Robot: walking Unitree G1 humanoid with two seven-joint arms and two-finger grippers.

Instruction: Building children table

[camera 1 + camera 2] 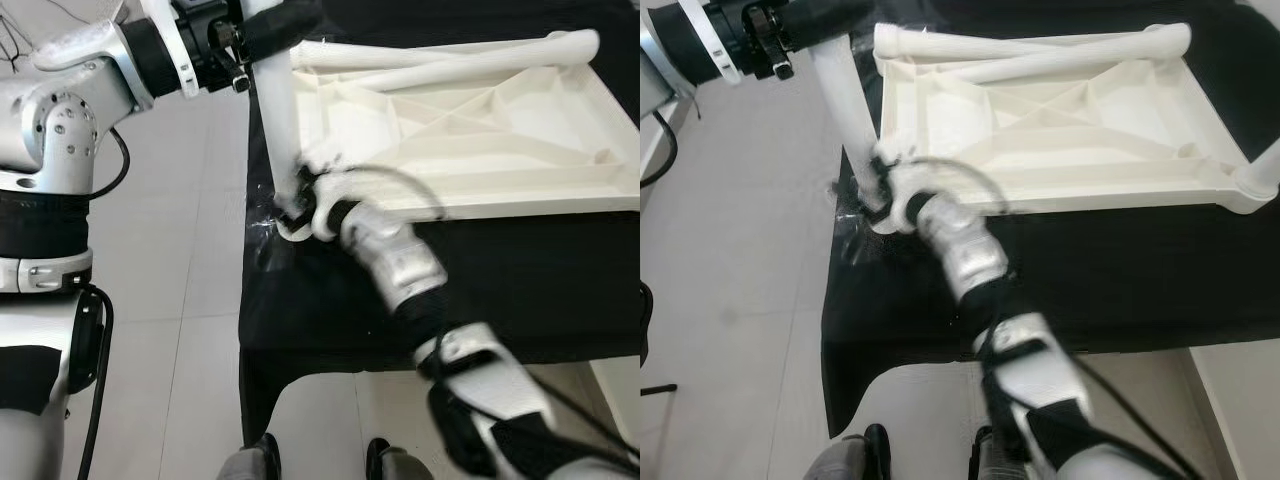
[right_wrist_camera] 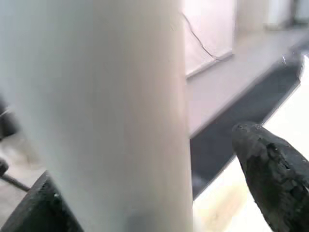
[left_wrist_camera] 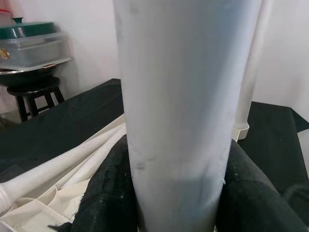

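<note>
The white table top (image 1: 470, 130) lies upside down on a surface covered in black cloth (image 1: 520, 290). A white leg (image 1: 278, 120) stands upright at its near left corner. My left gripper (image 1: 262, 38) is shut on the upper end of that leg, with black fingers (image 3: 104, 193) on both sides of it. My right gripper (image 1: 305, 205), blurred, is at the foot of the leg by the corner socket. Its fingers straddle the leg and one finger (image 2: 273, 164) stands clear of it. Two loose legs (image 1: 450, 55) lie along the far edge. Another leg (image 1: 1262, 168) stands at the near right corner.
Grey tiled floor (image 1: 180, 260) lies left of the surface, whose near left corner (image 1: 250, 345) is close to me. A person's shoes (image 1: 262, 458) are at the near edge. A stool with a green-lidded container (image 3: 29, 43) stands by the far wall.
</note>
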